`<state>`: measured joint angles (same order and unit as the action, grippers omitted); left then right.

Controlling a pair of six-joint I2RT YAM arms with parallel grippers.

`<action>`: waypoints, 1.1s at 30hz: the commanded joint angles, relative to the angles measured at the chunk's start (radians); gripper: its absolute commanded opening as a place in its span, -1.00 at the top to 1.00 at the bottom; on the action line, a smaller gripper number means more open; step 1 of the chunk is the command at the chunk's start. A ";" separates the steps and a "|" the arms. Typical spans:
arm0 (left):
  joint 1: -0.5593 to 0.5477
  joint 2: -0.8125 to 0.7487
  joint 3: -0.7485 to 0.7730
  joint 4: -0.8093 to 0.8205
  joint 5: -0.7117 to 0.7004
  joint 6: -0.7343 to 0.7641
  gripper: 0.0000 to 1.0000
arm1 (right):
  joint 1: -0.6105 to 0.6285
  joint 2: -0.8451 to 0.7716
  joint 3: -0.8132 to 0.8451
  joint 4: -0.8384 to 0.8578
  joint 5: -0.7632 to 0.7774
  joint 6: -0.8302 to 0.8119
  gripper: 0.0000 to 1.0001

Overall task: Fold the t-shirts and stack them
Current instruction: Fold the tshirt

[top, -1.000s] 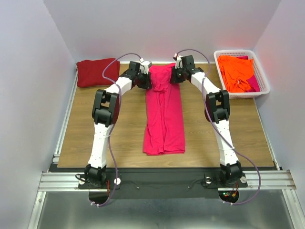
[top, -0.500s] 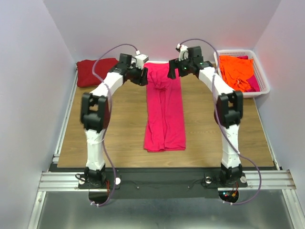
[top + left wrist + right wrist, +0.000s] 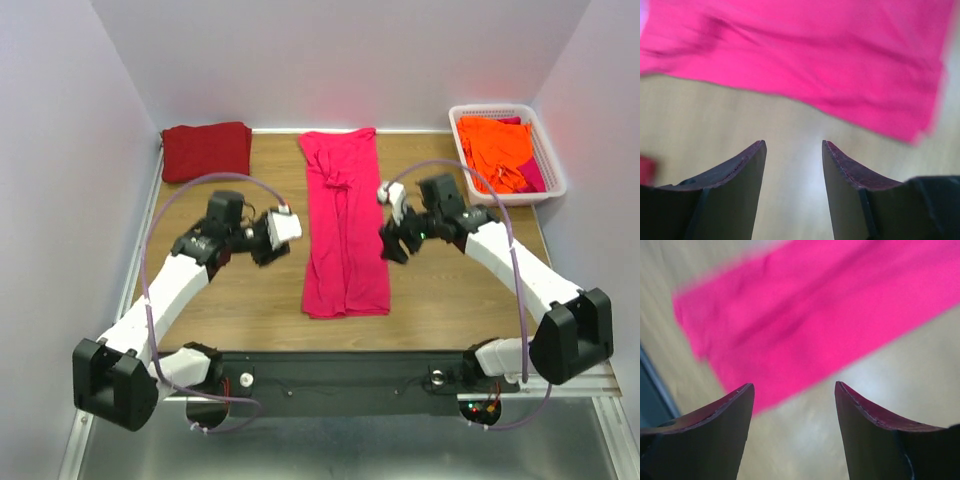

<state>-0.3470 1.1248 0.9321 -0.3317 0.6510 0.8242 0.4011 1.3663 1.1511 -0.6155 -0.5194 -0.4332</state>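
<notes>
Top external view has the pink shirt (image 3: 345,225) lying as a long narrow strip down the middle of the table (image 3: 450,290), collar end at the far edge, hem toward the arm bases, with a bunched wrinkle near the collar. The left claw (image 3: 272,245) hangs just beside the strip's left edge and the right claw (image 3: 392,243) just beside its right edge, both about mid-length, neither touching cloth. Each wrist view shows the jaws apart and empty, bare wood between them and the pink edge a little ahead. A maroon shirt (image 3: 206,150) lies folded at the far left corner, and orange shirts (image 3: 495,148) sit heaped in the basket (image 3: 555,185) at far right. The lengthwise fold looks done, so the step in hand is probably the crosswise fold. To do it well, both claws should go to the same end of the strip and pinch at matching spots on the two side edges, low enough to catch every layer and not just the top one. Lifting together at one height keeps the cloth taut between them. Laying that end squarely over the other, edges lined up, should give a flat packet. The wrinkle near the collar may need smoothing, or it will leave a lump in the stack.
</notes>
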 commanded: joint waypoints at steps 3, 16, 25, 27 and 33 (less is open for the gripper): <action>-0.176 -0.192 -0.288 -0.109 -0.007 0.322 -0.18 | 0.014 -0.241 -0.327 -0.052 -0.001 -0.257 -0.39; -0.466 -0.119 -0.447 0.135 -0.094 0.250 -0.18 | 0.274 -0.305 -0.565 0.198 0.081 -0.453 -0.27; -0.523 0.067 -0.431 0.267 -0.195 0.194 -0.07 | 0.346 -0.190 -0.626 0.296 0.176 -0.518 -0.09; -0.524 0.096 -0.432 0.272 -0.208 0.188 -0.04 | 0.357 -0.176 -0.648 0.304 0.186 -0.530 0.05; -0.526 0.133 -0.447 0.295 -0.229 0.173 0.06 | 0.363 -0.121 -0.682 0.349 0.254 -0.527 0.30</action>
<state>-0.8650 1.2377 0.4782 -0.0677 0.4526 1.0172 0.7547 1.1999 0.5056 -0.3202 -0.3382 -0.9470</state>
